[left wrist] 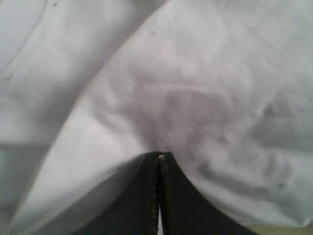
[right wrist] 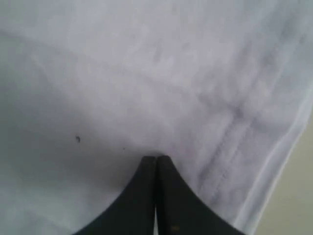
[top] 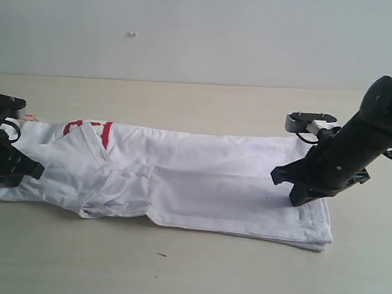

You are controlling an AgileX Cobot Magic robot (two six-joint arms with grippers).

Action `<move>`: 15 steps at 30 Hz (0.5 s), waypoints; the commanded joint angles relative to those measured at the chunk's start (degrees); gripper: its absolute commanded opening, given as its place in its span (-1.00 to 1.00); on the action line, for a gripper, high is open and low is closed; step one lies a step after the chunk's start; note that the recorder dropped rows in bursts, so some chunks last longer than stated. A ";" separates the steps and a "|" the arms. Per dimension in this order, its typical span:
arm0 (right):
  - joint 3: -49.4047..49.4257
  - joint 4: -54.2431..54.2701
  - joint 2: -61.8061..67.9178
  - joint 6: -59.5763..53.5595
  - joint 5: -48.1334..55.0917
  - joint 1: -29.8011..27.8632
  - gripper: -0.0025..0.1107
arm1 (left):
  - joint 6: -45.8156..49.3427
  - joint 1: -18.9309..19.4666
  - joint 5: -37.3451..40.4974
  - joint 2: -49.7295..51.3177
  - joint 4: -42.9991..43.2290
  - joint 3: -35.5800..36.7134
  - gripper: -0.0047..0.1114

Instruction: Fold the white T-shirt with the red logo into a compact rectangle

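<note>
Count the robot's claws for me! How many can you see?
2. The left gripper, shut, pinches the white T-shirt at its collar end, on the left. The right gripper, also shut, rests its tips on the hem end, on the right. None seems hidden.

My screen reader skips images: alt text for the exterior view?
A white T-shirt, folded into a long strip, lies on a table. The left gripper pinches its collar end, where the red logo shows; the right gripper touches the hem end.

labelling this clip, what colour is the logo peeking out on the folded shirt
The logo is red against the white T-shirt, clearest in the exterior view.
</note>
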 commanded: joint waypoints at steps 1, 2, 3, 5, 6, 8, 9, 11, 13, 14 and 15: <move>2.52 -2.97 -1.47 0.40 1.58 0.36 -0.96 | -0.67 0.14 5.05 0.28 -0.64 -0.10 -0.92; 2.52 -2.97 -2.47 0.40 0.37 0.36 -0.96 | -0.67 0.14 7.16 0.28 0.07 -0.10 -0.92; 2.52 -3.15 -3.58 0.40 -0.53 0.36 -0.96 | -0.67 0.14 8.83 0.28 0.55 -0.10 -0.92; 2.52 -3.16 -5.76 0.40 -1.31 0.36 -0.96 | -0.67 0.14 12.33 0.28 2.42 -0.10 -0.92; 2.52 -3.16 -6.54 0.40 -1.62 0.36 -0.96 | -1.13 0.14 13.63 0.28 3.41 -0.10 -0.92; 2.52 -5.12 -8.21 0.70 -2.77 0.36 -0.96 | -3.02 0.27 16.00 0.28 5.65 -0.10 -0.92; 2.52 -6.43 -8.74 2.35 -3.50 0.36 -0.96 | -3.64 0.27 16.88 0.28 6.27 -0.10 -0.92; 2.52 -9.55 -9.70 6.29 -4.75 0.36 -0.96 | -3.65 0.27 18.34 -0.15 6.44 -0.10 -0.92; 2.52 -10.63 -9.79 8.04 -5.01 0.36 -0.96 | -3.65 0.27 18.13 -1.65 6.31 -0.10 -0.92; 2.52 -10.63 -9.68 8.04 -5.12 0.36 -0.96 | -3.65 0.27 17.37 -2.51 6.31 -0.10 -0.92; 2.52 -10.63 -9.67 8.04 -5.28 0.36 -0.96 | -3.65 0.27 16.85 -3.75 6.31 -0.10 -0.92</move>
